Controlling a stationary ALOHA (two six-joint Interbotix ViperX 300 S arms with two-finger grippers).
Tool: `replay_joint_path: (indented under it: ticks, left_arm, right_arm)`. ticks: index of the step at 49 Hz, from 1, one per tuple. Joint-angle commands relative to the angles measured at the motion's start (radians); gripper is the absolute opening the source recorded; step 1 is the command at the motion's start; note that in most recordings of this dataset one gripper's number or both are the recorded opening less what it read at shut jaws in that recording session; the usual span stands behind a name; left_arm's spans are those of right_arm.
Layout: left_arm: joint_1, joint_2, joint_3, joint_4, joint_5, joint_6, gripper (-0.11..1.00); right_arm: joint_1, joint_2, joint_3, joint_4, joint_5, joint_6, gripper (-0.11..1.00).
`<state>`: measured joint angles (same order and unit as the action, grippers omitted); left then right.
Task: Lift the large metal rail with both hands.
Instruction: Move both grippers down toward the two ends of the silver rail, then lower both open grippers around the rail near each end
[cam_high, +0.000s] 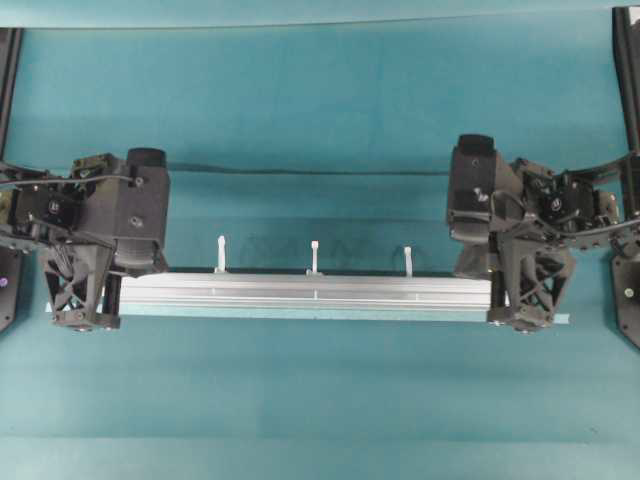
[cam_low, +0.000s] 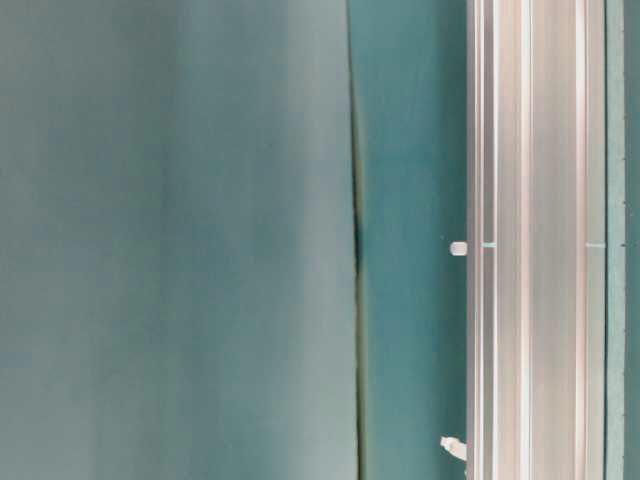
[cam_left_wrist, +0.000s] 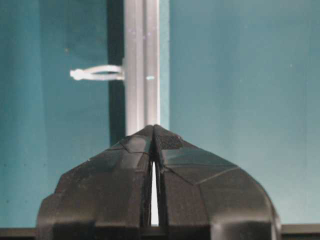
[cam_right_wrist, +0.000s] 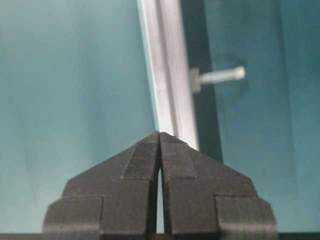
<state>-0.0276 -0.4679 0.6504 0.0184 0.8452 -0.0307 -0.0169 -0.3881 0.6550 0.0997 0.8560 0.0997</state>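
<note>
The teal tabletop (cam_high: 320, 100) is stretching wide on every side of the work, with open cloth above and below the large metal rail (cam_high: 300, 291) in the overhead view. A fold or seam in the cloth (cam_high: 300, 172) is running across behind the arms. Dark frame uprights (cam_high: 8, 70) are standing at the far left and right edges.

The left claw (cam_high: 85, 318) is hanging over the rail's left end, and the right claw (cam_high: 525, 322) over the right end; both arms are reaching inward from the sides with their wrists bent so the fingers are pointing down at the tabletop. In each wrist view the black fingers (cam_left_wrist: 125, 170) are pressing together at the tips, leaving only a thin slit lower down, and nothing is pinched between them. The rail is showing just past those tips, but whether the tips are touching it I cannot tell.

The rail is lying flat across the middle of the tabletop, running left to right between the two arms. It is silver, with lengthwise grooves catching the light, and three small white pegs (cam_high: 313, 256) are sticking out along its far side. A thin pale strip (cam_high: 300, 315) is lying just beside its near edge.
</note>
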Motion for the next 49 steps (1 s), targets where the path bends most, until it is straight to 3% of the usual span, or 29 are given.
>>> replay_joint_path:
  ticks: [1, 4, 14, 19, 34, 49]
  left_arm:
    - [-0.002, -0.006, -0.02, 0.003, -0.002, -0.005, 0.1]
    - [0.002, -0.003, -0.02, 0.003, 0.0, -0.015, 0.19]
    - [-0.009, 0.015, -0.023, 0.002, 0.009, -0.064, 0.78]
    - [-0.015, 0.043, -0.02, 0.009, -0.006, -0.072, 0.98]
    - [-0.02, 0.133, 0.011, 0.009, -0.029, -0.046, 0.97]
    - [-0.018, 0.215, 0.061, 0.011, -0.135, -0.048, 0.97]
  right_arm:
    - [0.005, 0.008, -0.009, 0.002, 0.017, 0.003, 0.08]
    - [0.003, 0.011, -0.008, 0.002, 0.018, 0.003, 0.17]
    - [0.012, 0.035, 0.008, -0.005, 0.011, -0.002, 0.76]
    - [0.035, 0.074, 0.008, -0.014, 0.012, -0.012, 0.95]
    - [0.052, 0.183, 0.003, -0.031, -0.026, -0.011, 0.97]
    - [0.052, 0.221, 0.009, -0.063, -0.055, -0.018, 0.97]
